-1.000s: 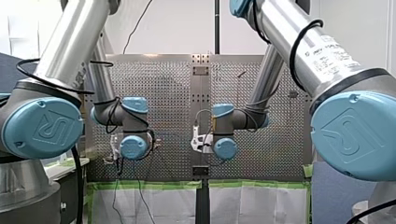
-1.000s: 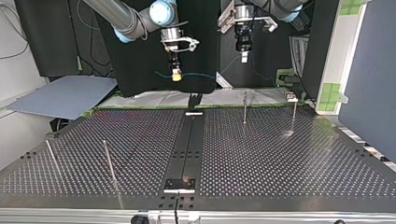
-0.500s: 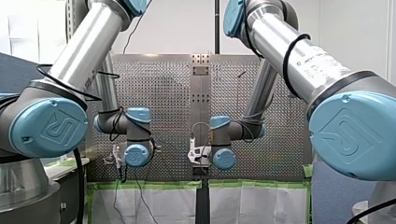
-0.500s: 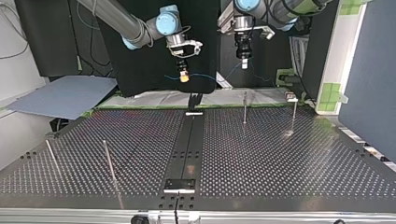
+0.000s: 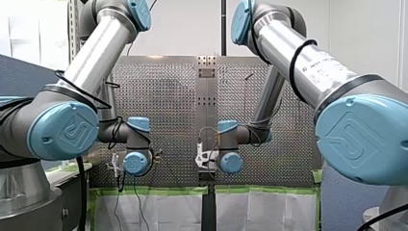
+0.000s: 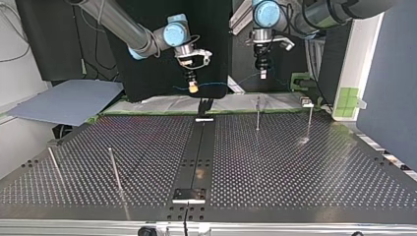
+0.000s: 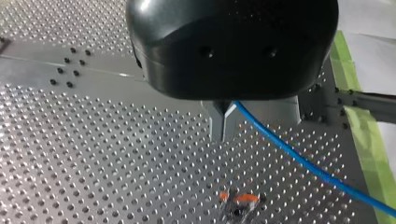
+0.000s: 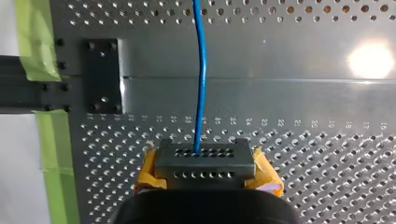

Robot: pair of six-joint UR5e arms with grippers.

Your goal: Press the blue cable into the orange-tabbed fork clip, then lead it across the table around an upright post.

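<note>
My left fingers [image 7: 215,121] are pinching the blue cable [image 7: 303,164] over the bench [image 7: 93,163], just short of the orange-tabbed fork clip [image 7: 239,200]; my right fingers [image 8: 205,163] are pinching it farther from that clip.

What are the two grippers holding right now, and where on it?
Both hold the blue cable: my left gripper pinches one spot, my right gripper another, with the cable strung between them.

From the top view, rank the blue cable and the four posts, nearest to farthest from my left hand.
1. The blue cable, held in my left hand.
2. Middle-right post, under the hand.
3. Far-right post, further right.
4. Inner left post.
5. Outer left post, farthest.
</note>
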